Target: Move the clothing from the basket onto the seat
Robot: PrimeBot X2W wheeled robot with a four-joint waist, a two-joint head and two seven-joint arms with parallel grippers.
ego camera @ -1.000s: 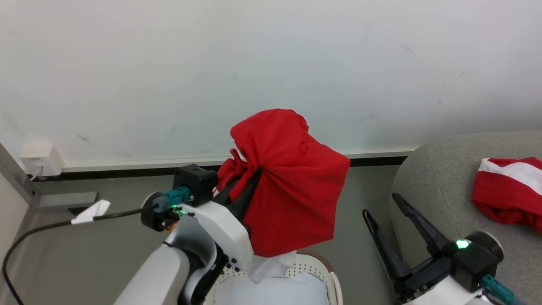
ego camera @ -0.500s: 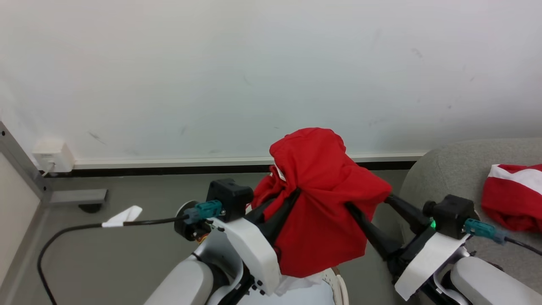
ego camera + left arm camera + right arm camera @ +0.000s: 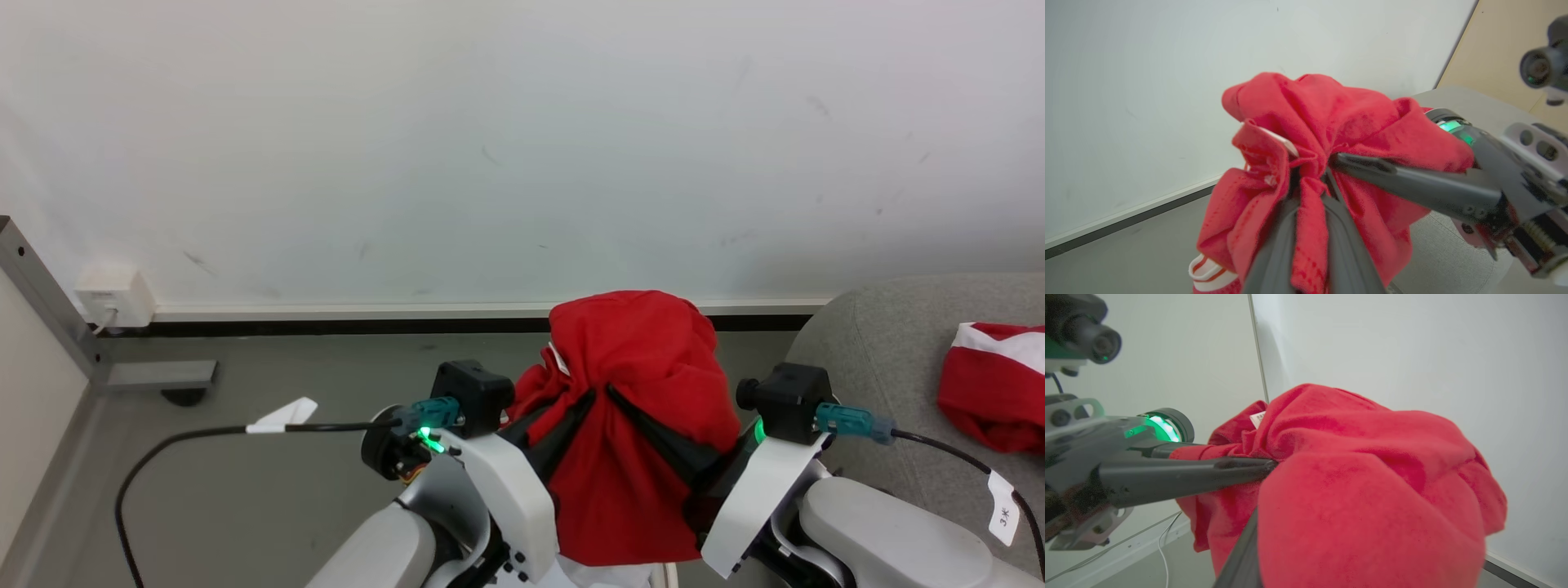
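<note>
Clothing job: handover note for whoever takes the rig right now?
Left hand: shut on the red garment, held up in the air.
Right hand: fingers pushed into the same garment; whether it grips cannot be told.
Seat: to the right, with one red-and-white garment lying on it.
Basket: a rim sliver shows below the held garment; contents hidden.
Done: one piece on the seat, another out of the basket.
Left: carry the held garment over the seat, release it, then check the basket for more.
</note>
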